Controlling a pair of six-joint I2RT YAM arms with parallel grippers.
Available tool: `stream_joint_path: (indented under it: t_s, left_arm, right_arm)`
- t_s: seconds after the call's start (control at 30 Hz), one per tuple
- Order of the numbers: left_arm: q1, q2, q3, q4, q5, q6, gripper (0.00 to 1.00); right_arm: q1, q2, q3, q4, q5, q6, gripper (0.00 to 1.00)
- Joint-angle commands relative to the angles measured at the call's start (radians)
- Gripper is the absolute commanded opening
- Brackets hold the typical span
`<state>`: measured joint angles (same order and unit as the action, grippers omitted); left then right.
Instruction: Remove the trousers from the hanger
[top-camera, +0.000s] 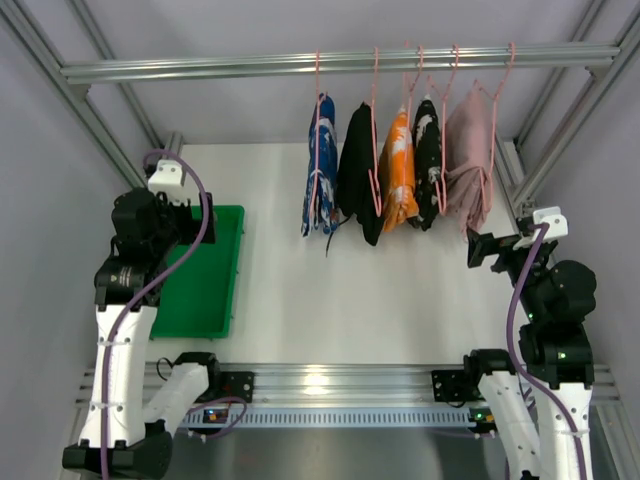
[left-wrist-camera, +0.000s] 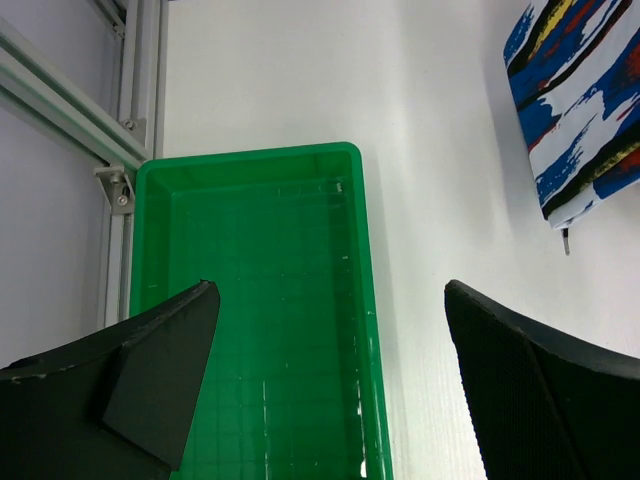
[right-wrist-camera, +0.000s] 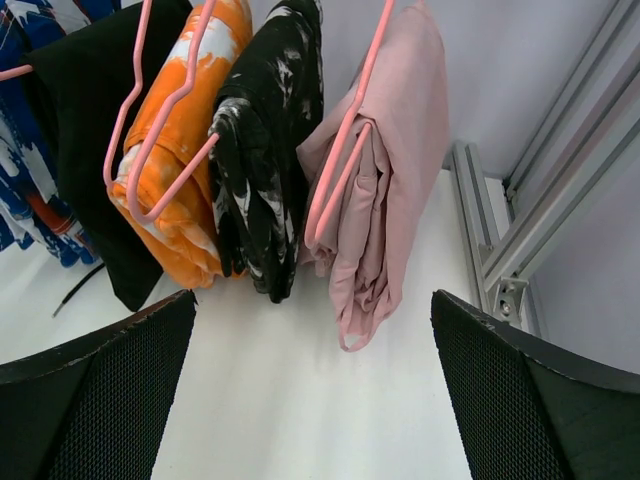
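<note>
The blue printed trousers (top-camera: 320, 165) hang folded on a pink hanger at the left end of the row, and their lower end shows in the left wrist view (left-wrist-camera: 585, 110). The plain black trousers (top-camera: 357, 175) hang beside them on the right, drawstrings (top-camera: 335, 238) dangling; they also show in the right wrist view (right-wrist-camera: 70, 150). My left gripper (top-camera: 195, 215) is open and empty over the green tray, left of the clothes; my left wrist view (left-wrist-camera: 330, 290) shows its jaws wide apart. My right gripper (top-camera: 480, 248) is open and empty below the pink garment, jaws wide apart (right-wrist-camera: 312, 298).
Orange (top-camera: 399, 170), black-and-white (top-camera: 428, 160) and pink (top-camera: 468, 155) garments hang on pink hangers from the same aluminium rail (top-camera: 200, 68). A green tray (top-camera: 236, 290) lies at the table's left. Frame posts stand at both sides.
</note>
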<state>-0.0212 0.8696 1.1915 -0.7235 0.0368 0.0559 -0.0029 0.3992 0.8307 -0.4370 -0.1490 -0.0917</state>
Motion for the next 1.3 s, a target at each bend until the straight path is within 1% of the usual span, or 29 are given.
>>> stream_joint_path:
  t_s: [0.0,0.07,0.17,0.2,0.3,0.33,0.37,0.4,0.43,0.47,0.5,0.53,0.6,0.63,0.7,0.77,0.8,0.93,1.1,1.17,1.27]
  left_arm:
    - [0.004,-0.018,0.016,0.021,-0.011,-0.025,0.99]
    - [0.004,-0.017,0.014,0.03,-0.023,-0.041,0.99]
    - [0.004,-0.021,0.023,0.047,0.052,-0.051,0.99]
    - [0.004,-0.021,0.031,0.058,0.134,-0.086,0.99]
    - [0.004,0.018,0.077,0.081,0.286,-0.161,0.99]
    - [0.004,0.061,0.094,0.085,0.373,-0.227,0.99]
    - [0.004,0.086,0.12,0.091,0.424,-0.263,0.99]
    - [0.004,0.106,0.129,0.126,0.475,-0.337,0.99]
    - [0.004,0.149,0.132,0.156,0.586,-0.381,0.99]
    - [0.004,0.167,0.134,0.186,0.639,-0.422,0.97]
    - [0.004,0.181,0.117,0.237,0.682,-0.524,0.96]
    - [0.001,0.204,0.1,0.363,0.739,-0.58,0.95]
    - [-0.009,0.229,0.063,0.482,0.752,-0.704,0.94]
    - [-0.028,0.259,0.06,0.58,0.756,-0.734,0.93]
    - [-0.055,0.298,0.066,0.642,0.765,-0.777,0.88]
    - [-0.111,0.353,0.103,0.682,0.767,-0.781,0.85]
    - [-0.153,0.38,0.115,0.687,0.762,-0.766,0.81]
    - [-0.236,0.43,0.146,0.707,0.744,-0.754,0.73]
    - [-0.26,0.482,0.149,0.8,0.762,-0.826,0.68]
    - [-0.26,0.493,0.152,0.832,0.782,-0.85,0.65]
    - [-0.266,0.509,0.154,0.886,0.807,-0.896,0.64]
  right_arm:
    - [-0.014,-0.008,0.011,0.017,-0.017,0.021,0.99]
    - [-0.014,-0.007,0.016,0.012,-0.012,0.036,0.99]
    - [-0.016,-0.007,0.028,0.0,-0.012,0.064,0.99]
    - [-0.014,-0.005,0.041,-0.006,-0.014,0.07,1.0]
    - [-0.014,-0.002,0.068,-0.025,-0.021,0.084,0.99]
    - [-0.014,0.001,0.076,-0.032,-0.024,0.084,0.99]
    - [-0.014,0.003,0.091,-0.048,-0.03,0.084,0.99]
    - [-0.014,0.006,0.097,-0.052,-0.031,0.086,0.99]
    - [-0.014,0.007,0.102,-0.055,-0.031,0.084,0.99]
    - [-0.016,0.009,0.108,-0.063,-0.032,0.084,0.99]
    - [-0.014,0.013,0.113,-0.068,-0.031,0.084,0.99]
    - [-0.014,0.016,0.117,-0.071,-0.031,0.084,0.99]
    - [-0.014,0.026,0.13,-0.085,-0.032,0.084,0.99]
    - [-0.016,0.027,0.133,-0.086,-0.035,0.084,1.0]
    - [-0.016,0.033,0.139,-0.088,-0.041,0.084,0.99]
    - [-0.014,0.038,0.146,-0.089,-0.041,0.084,0.99]
    - [-0.014,0.046,0.151,-0.091,-0.043,0.08,1.0]
    - [-0.014,0.061,0.162,-0.086,-0.037,0.075,0.99]
    - [-0.014,0.078,0.171,-0.08,-0.043,0.075,1.0]
    - [-0.014,0.079,0.17,-0.077,-0.043,0.075,0.99]
    - [-0.014,0.081,0.162,-0.074,-0.043,0.073,1.0]
